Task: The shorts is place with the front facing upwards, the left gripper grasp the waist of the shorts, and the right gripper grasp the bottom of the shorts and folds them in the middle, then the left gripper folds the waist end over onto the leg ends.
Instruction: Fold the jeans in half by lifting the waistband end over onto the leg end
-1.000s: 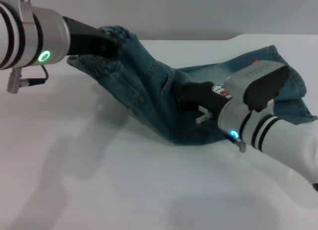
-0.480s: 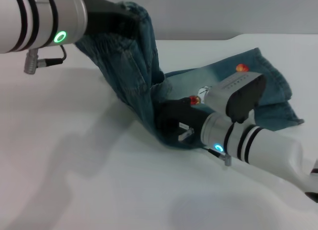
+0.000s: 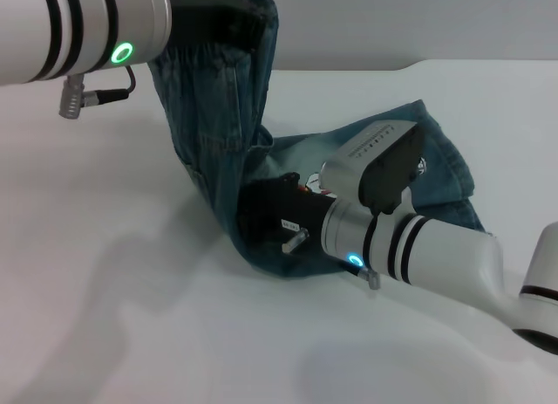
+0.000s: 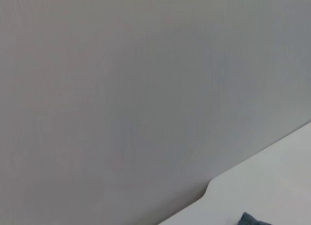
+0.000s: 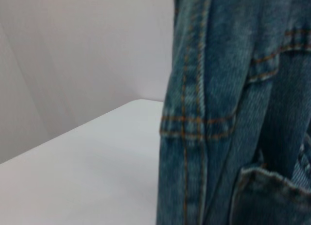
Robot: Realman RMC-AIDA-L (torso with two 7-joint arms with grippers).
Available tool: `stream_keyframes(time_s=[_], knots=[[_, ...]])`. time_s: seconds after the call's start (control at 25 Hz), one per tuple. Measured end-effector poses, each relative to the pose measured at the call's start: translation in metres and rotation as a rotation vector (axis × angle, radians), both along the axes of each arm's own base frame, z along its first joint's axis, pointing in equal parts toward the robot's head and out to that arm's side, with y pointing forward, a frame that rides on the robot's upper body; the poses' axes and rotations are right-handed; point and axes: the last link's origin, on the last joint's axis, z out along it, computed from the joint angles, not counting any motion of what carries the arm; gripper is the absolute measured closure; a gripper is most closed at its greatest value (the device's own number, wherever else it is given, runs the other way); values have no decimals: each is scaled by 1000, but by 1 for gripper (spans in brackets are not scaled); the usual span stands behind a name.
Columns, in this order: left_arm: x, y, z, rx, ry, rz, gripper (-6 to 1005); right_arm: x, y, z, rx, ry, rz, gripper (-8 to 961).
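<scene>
Two grippers are on the garment. I have the left gripper point(image 3: 228, 18), a black claw on the silver-white arm with the green light, raised at the far left and clamped on the waist point(image 3: 202, 57), the gathered elastic band. From it the shorts point(image 3: 222, 160), blue-teal denim with orange stitching, hang as a steep sheet down to the white table point(image 3: 131, 334). At the foot of that sheet sits the right gripper point(image 3: 266, 219), the black claw on the white arm with the blue light, low on the table and buried in the cloth; it appears closed on the denim near the middle of the shorts, though the fold hides its fingertips.

Governing relation, in my judgement: the long axis runs from the raised waist down to the pinned middle, and the rest of the garment lies flat to the right of that point. The left gripper is nearer the waist and must carry it rightward.

Count: one pair of shorts, two grippers, one table.
</scene>
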Motion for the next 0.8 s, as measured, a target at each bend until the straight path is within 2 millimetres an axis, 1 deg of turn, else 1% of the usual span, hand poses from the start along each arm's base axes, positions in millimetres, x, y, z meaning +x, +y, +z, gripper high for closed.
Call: stream_keyframes(time_s=[0.12, 0.2, 0.24, 0.36, 0.44, 0.56, 0.6, 0.68, 0.8], knots=[[-2, 1, 1, 8, -1, -1, 890, 13, 4, 8, 47, 18, -51, 954], [-3, 1, 2, 11, 1, -2, 889, 28, 10, 22, 121, 38, -97, 954], [-3, 2, 2, 13, 1, -4, 888, 40, 14, 33, 182, 49, -132, 954], [-2, 2, 3, 20, -4, -9, 886, 62, 20, 54, 281, 67, -199, 953], [-2, 3, 3, 22, -4, -11, 884, 73, 22, 64, 322, 74, -234, 953], [-2, 3, 4, 24, -6, -13, 882, 89, 25, 72, 357, 65, -280, 953], [1, 4, 5, 35, -14, -28, 881, 92, 26, 73, 360, 55, -290, 953], [6, 5, 5, 44, -24, -54, 880, 92, 28, 70, 350, 45, -295, 953], [10, 5, 5, 51, -39, -74, 878, 83, 29, 62, 317, 31, -269, 953]])
